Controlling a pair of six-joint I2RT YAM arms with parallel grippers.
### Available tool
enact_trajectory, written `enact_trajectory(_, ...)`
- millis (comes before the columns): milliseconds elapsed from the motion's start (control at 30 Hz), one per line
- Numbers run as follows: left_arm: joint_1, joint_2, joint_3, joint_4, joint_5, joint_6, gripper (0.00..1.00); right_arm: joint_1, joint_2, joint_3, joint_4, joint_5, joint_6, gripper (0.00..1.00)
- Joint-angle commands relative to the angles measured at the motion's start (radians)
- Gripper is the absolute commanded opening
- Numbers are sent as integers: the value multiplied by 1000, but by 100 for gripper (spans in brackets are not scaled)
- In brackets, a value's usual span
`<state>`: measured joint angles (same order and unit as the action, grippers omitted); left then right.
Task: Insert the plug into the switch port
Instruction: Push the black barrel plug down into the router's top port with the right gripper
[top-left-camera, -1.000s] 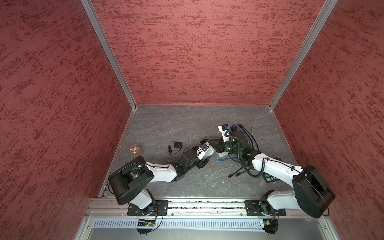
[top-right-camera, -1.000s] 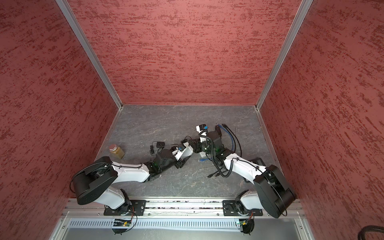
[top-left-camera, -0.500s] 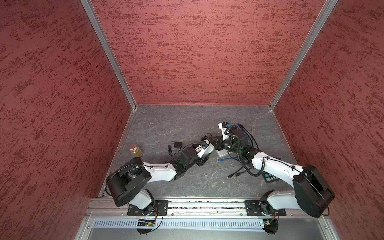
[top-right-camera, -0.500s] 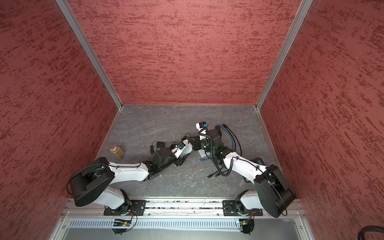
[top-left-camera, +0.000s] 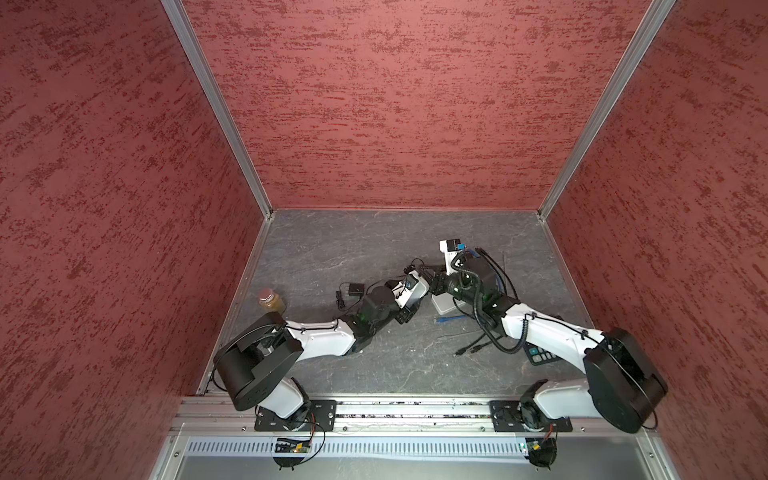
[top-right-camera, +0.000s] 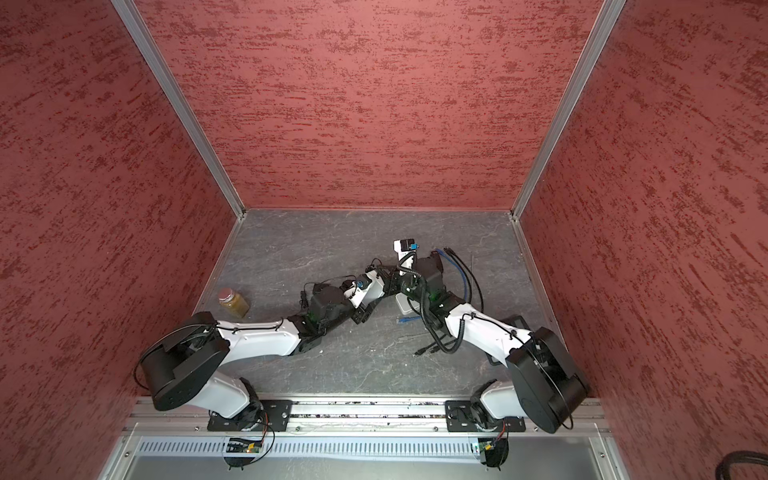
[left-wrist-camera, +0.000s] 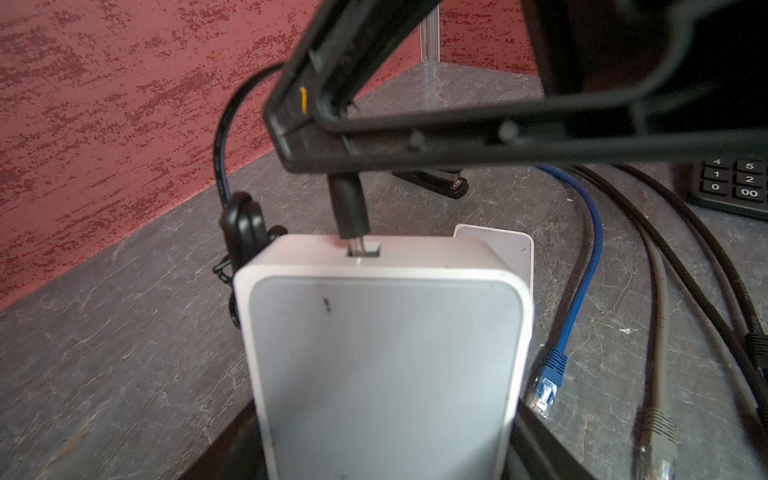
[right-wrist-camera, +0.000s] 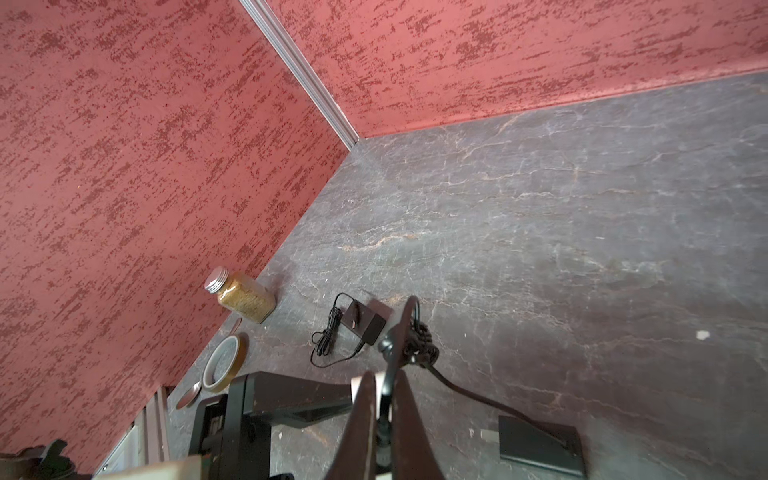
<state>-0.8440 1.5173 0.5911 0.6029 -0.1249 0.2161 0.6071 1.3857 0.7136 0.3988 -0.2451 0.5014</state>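
Left wrist view: left pincer (left-wrist-camera: 384, 440) clamps the white switch (left-wrist-camera: 386, 353) upright by its sides; right pincer (left-wrist-camera: 328, 160) pinches the black plug (left-wrist-camera: 349, 203), metal tip at the port (left-wrist-camera: 368, 250) on the switch's free end.

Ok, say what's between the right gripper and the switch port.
Only the black plug, in the left wrist view: the right gripper clamps its top, its metal tip at the switch port.

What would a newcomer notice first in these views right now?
The right gripper pinches the black plug, its metal tip at the port of the white switch, which the left gripper holds. A loose blue Ethernet cable lies beside it; a glass jar stands by the left wall.
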Motion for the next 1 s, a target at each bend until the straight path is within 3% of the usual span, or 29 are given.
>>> enact_trajectory(0, -18, -56, 131, 396, 100, 25, 32, 62, 62, -48, -193, -101, 29, 0)
enact_trajectory(600, 22, -74, 172, 467, 103, -6, 32, 87, 86, -81, -216, -77, 14, 0)
enact_trajectory(967, 20, -84, 185, 563, 106, -25, 31, 91, 73, -141, -150, -66, 80, 0)
